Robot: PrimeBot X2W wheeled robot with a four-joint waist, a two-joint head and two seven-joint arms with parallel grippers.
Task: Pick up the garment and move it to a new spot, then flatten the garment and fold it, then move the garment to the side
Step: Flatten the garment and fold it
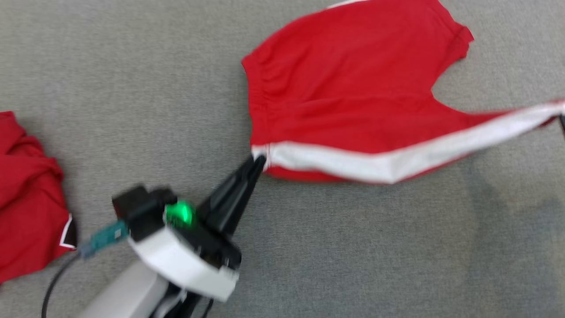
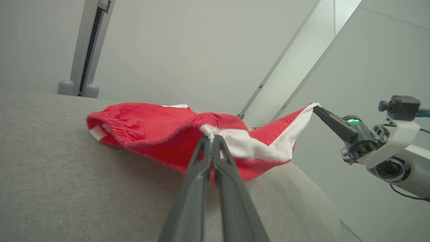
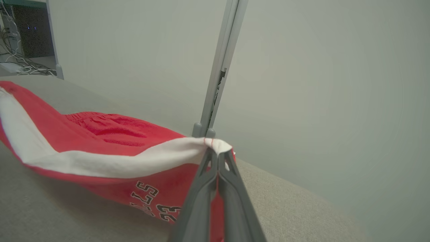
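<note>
The red shorts [image 1: 344, 88] rest partly on the grey desk [image 1: 132, 66], with their white side stripe [image 1: 375, 161] raised and stretched between your tools. The left tool [image 1: 258, 161] is pinched shut on one end and the right tool [image 3: 217, 153] on the other. You seem to be spreading them out, so next lower both ends evenly and keep the stripe taut.

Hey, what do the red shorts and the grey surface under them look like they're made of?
Red shorts: soft matte knit, probably cotton jersey. They drape limply, with a gathered elastic waistband and a fuzzy edge. Grey surface: looks like matte woven upholstery fabric or low carpet, with a fine heathered weave and no shine.
</note>
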